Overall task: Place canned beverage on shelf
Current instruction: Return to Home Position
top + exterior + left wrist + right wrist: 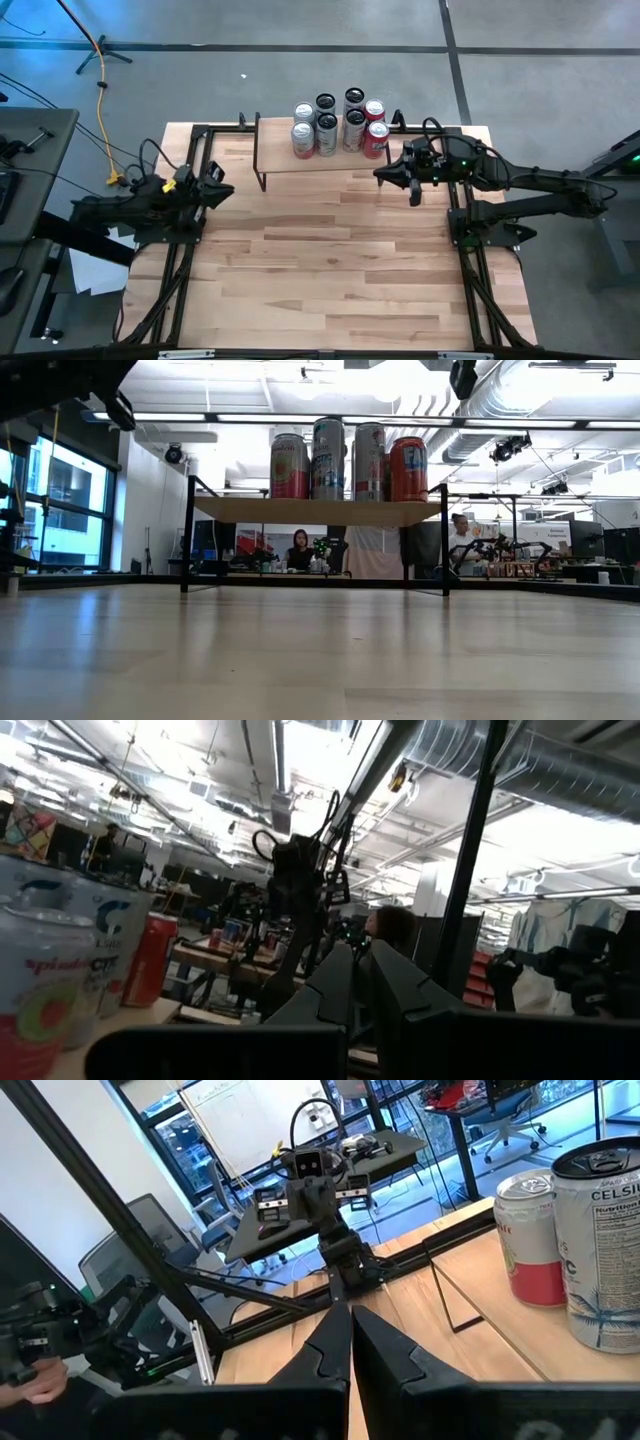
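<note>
On wood-topped shelf (pixel 276 145), eight cans (pixel 326 133), silver, red, perhaps black

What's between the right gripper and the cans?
Nothing visible. The right gripper, shut, hangs off the right front corner of the shelf; the cans stand on top, with only bare shelf top between.

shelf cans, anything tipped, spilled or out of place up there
Nothing stands out. All eight cans stand upright in a tight cluster on the shelf, toward its right half. No spill or dent shows.
</note>
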Controlling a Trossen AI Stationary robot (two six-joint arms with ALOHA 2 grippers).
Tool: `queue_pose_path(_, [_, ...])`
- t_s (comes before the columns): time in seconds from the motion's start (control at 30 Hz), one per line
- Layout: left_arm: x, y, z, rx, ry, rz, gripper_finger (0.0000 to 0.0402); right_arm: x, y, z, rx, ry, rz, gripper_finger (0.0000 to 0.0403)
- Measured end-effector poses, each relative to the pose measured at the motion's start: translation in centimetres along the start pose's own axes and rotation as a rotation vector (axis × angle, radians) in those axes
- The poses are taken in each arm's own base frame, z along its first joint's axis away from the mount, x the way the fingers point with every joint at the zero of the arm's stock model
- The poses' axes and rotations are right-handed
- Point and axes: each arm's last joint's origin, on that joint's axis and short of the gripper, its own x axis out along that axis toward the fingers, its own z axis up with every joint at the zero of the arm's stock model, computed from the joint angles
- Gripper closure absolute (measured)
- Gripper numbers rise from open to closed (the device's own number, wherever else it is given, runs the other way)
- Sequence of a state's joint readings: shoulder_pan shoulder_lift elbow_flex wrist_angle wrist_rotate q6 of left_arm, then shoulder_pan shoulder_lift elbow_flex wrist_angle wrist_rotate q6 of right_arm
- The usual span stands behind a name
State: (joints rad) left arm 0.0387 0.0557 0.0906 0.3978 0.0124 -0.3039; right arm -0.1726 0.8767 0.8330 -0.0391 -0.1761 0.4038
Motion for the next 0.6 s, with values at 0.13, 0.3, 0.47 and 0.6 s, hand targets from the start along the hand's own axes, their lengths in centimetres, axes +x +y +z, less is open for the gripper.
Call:
queue_pose_path(0.13, [-0.4,0.1,-0.1,0.001,0.01,0.035,0.0401,-0.2,0.1,0.0,-0.01,0.0,0.001,0.0403])
queue_pose_path(0.3, [-0.5,0.4,-0.6,0.001,0.057,0.088,0.0401,-1.1,0.4,0.1,-0.019,0.014,0.047,0.0403])
queue_pose_path(0.47, [-0.5,0.5,-0.7,0.002,0.062,0.113,0.0401,-2.3,0.7,0.2,-0.022,0.017,0.059,0.0403])
queue_pose_path(0.6, [-0.5,0.5,-0.7,-0.019,0.063,0.113,0.0401,-3.6,0.9,0.1,-0.033,0.034,0.051,0.0403])
